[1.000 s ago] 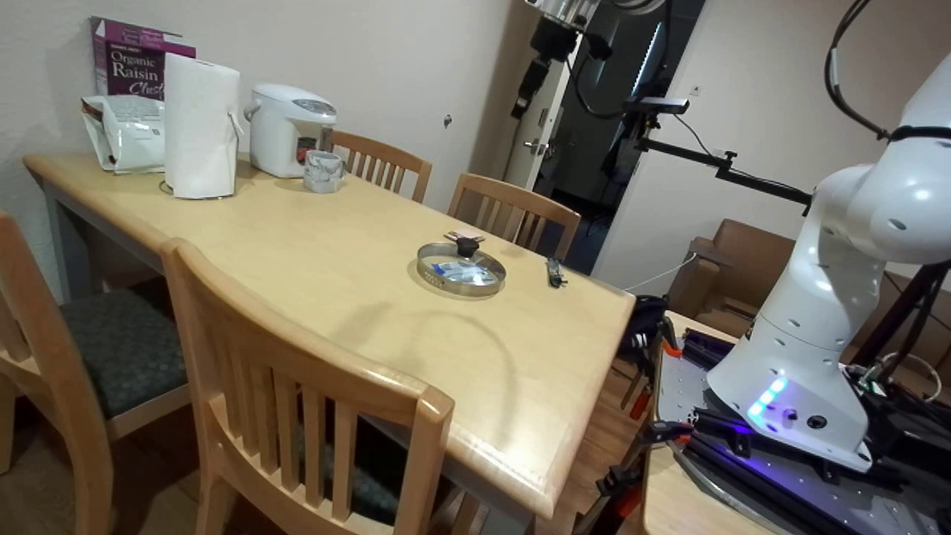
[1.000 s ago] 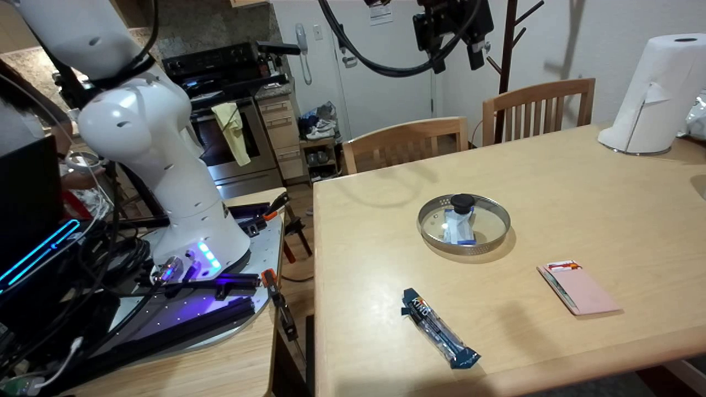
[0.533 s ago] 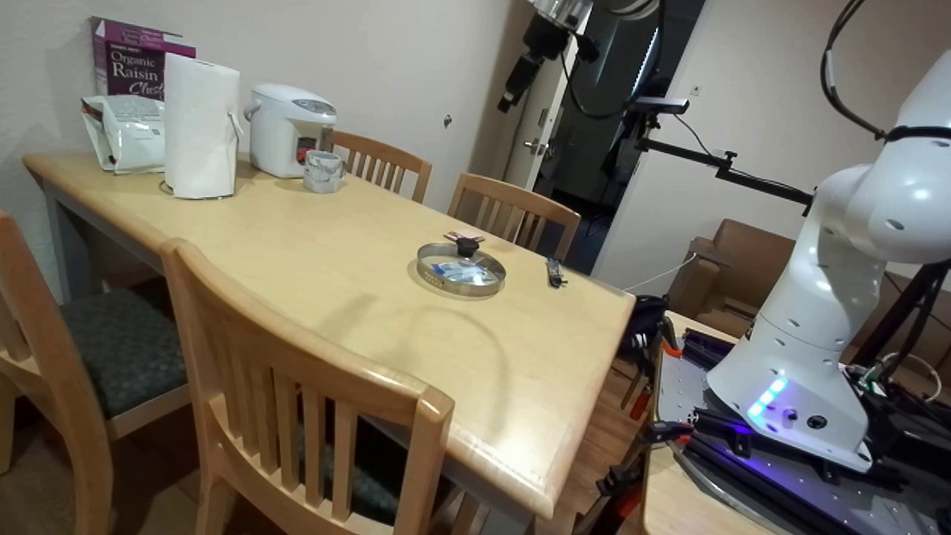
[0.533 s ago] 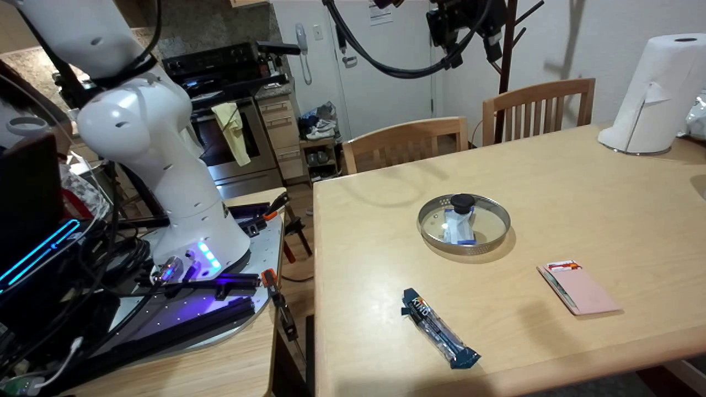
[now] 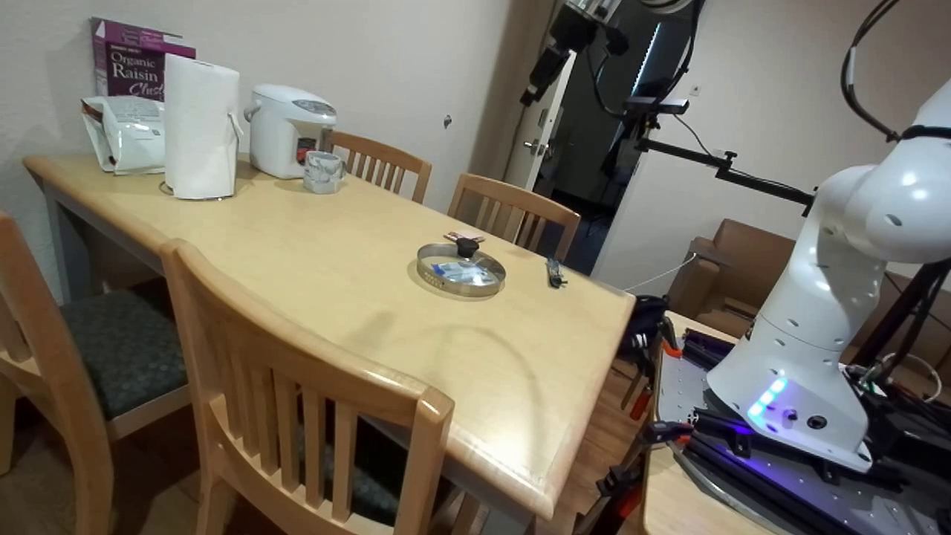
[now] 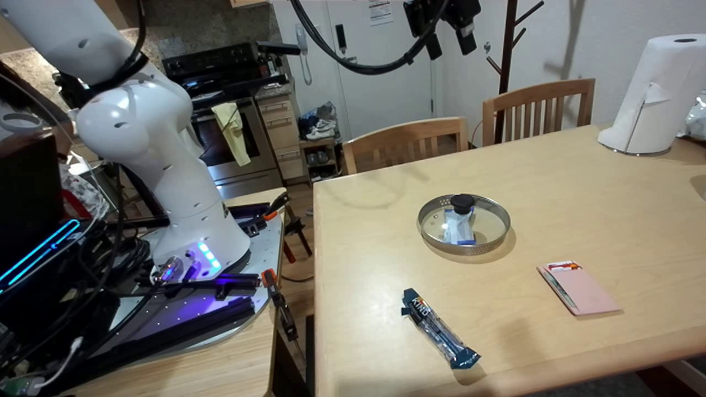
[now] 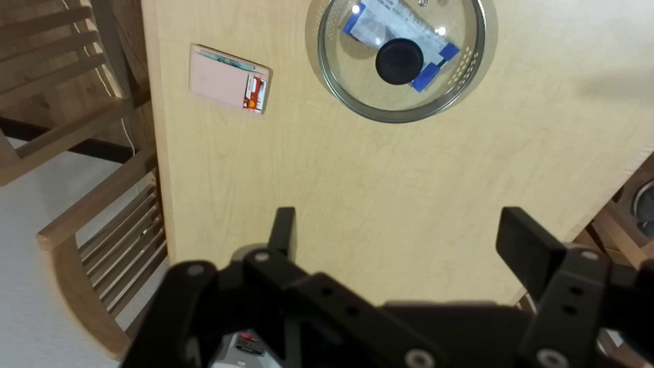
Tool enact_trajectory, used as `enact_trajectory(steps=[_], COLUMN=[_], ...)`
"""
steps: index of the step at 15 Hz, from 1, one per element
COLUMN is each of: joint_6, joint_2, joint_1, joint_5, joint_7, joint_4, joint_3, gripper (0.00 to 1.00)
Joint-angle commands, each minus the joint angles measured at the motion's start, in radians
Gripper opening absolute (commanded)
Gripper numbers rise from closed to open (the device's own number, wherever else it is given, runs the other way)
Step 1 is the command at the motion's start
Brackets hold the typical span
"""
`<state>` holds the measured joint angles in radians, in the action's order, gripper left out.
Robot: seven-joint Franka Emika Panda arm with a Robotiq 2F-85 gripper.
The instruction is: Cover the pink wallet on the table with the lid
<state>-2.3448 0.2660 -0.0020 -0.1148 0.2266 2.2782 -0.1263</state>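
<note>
The pink wallet (image 7: 219, 79) lies uncovered near a long edge of the table (image 7: 388, 168); farther in, the lid (image 7: 399, 60) covers a packet (image 7: 391, 25); the gripper (image 7: 401, 235) hangs spread and empty, so lifting, carrying and covering all seem left

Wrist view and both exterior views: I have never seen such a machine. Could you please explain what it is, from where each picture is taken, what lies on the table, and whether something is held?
The machine is a white Franka Panda robot arm, ending in a black two-finger gripper. The exterior views are taken from different places outside the robot; the wrist view is taken from its wrist, looking down past the gripper. On the table lie a pink wallet, a wrapped KIND bar and a round glass lid, with a blue-and-white packet showing through it. Farther along stand a paper towel roll, a hot-water dispenser and a cup. The gripper is open and holds nothing.
</note>
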Motion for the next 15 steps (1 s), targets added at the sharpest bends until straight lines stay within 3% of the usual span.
enact_trajectory(steps=[1,6,15], joint_6=[0.003,-0.047,-0.081], joint_2=[0.000,-0.045,-0.239], joint_1=[-0.016,0.000,-0.004], joint_5=[0.006,0.037,0.102], joint_7=[0.004,0.043,0.057], joint_4=[0.000,-0.013,-0.078], joint_3=[0.015,0.007,0.021], gripper=[1.00,1.00,1.00])
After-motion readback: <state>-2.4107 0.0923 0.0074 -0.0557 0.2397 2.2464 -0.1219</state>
